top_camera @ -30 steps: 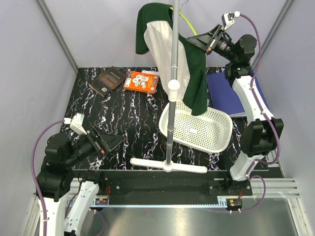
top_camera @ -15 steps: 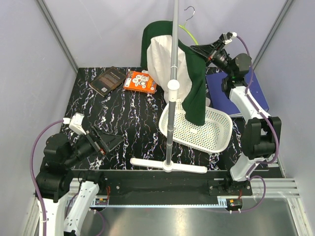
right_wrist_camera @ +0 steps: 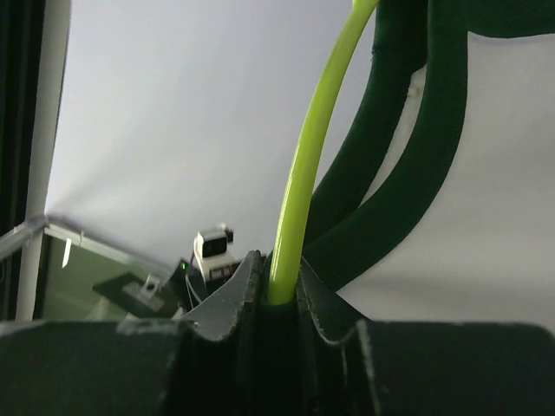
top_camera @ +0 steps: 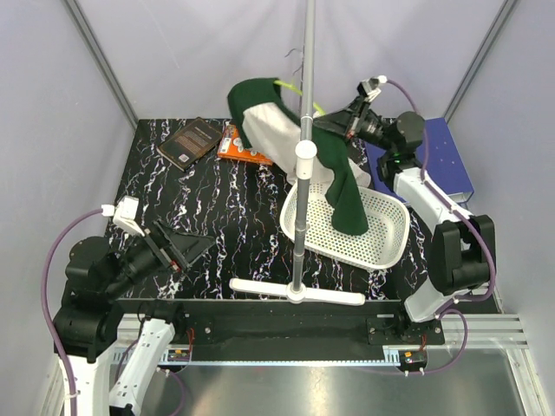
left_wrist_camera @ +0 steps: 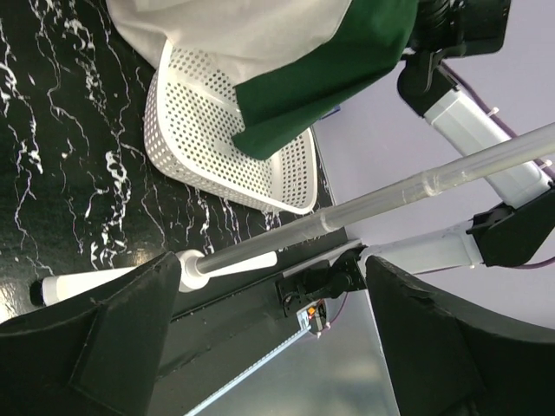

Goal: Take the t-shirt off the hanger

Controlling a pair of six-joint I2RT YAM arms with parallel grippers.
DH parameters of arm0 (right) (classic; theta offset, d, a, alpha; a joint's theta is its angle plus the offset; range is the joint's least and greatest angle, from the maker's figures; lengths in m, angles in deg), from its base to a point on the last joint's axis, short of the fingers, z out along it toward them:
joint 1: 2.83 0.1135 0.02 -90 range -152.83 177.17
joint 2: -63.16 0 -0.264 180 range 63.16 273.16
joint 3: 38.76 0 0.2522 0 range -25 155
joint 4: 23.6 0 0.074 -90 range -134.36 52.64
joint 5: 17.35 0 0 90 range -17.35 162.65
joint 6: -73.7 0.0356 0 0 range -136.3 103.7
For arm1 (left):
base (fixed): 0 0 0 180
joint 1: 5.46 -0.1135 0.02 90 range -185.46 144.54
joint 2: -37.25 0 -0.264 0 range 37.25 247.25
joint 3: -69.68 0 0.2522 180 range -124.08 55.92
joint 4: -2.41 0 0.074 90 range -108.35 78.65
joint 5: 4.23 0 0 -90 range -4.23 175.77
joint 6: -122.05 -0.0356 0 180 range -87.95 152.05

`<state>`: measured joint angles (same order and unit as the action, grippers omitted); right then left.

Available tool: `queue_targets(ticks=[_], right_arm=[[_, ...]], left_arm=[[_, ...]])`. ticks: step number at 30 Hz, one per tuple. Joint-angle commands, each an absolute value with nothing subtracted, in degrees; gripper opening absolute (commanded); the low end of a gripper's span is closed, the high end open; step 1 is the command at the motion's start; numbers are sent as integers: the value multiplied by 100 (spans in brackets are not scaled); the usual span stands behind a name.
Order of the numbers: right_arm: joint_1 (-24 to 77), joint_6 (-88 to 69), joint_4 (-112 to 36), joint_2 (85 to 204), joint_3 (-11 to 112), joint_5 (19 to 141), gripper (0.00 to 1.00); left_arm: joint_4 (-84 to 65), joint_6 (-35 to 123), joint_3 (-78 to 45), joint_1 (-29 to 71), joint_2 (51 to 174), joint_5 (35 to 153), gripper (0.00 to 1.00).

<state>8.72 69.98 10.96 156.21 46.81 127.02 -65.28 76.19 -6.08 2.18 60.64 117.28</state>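
Observation:
The t-shirt [top_camera: 270,137], cream with dark green sleeves, hangs on the lime-green hanger [top_camera: 289,86] in the air behind the stand pole. One green sleeve [top_camera: 347,201] droops into the white basket. My right gripper [top_camera: 336,122] is shut on the hanger's arm [right_wrist_camera: 313,147], with the dark green neckline [right_wrist_camera: 392,186] right beside the pinched spot. The hanger's hook [top_camera: 295,57] is free of the stand. My left gripper [top_camera: 187,250] stands open and holds nothing, well above the table on the left, far from the shirt [left_wrist_camera: 323,85].
The grey stand pole [top_camera: 305,121] rises mid-table from a white cross base [top_camera: 297,290]. The white perforated basket [top_camera: 381,232] sits right of it. A dark book [top_camera: 191,140] and an orange book [top_camera: 237,144] lie at the back left, a blue folder [top_camera: 438,160] at the back right.
My right gripper has carried the hanger and shirt down and to the left, away from the pole's top. The sleeve now trails into the basket. The left arm has shifted slightly.

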Motion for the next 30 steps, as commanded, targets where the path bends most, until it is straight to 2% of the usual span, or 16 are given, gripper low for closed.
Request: queue_targets(ticks=[1,7,11,14,16,18,20,25,30], right_arm=[[1632,6527,1573,15500,4742,13118,0],[2651,6027,1512,15913,4953,13355,0],[2934,5570,1178,15949,4874,13286,0],[3048,5314,1063,15913,4751,13250,0],[3092,5296,1098,15905,4725,13268,0],[3154,5314,1133,15887,4698,13277,0],[3189,5305,1133,15852,4715,13303,0],[3198,5366,1151,15834,4751,13347,0],[3198,5384,1194,15782,4760,13356,0]], left_arm=[[-6057,7573,-921,192,6194,11592,89],[-5336,7714,-1210,192,6623,11583,84],[-4976,7819,-1535,192,7046,11627,81],[-4433,7794,-1711,192,7371,11548,76],[-4317,7654,-1913,192,7695,11539,68],[-4168,7478,-2150,192,7934,11548,66],[-4010,7083,-2239,192,8250,11426,58],[-3886,6265,-2652,192,8997,11626,44],[-3807,5782,-2854,368,9375,11293,41]])
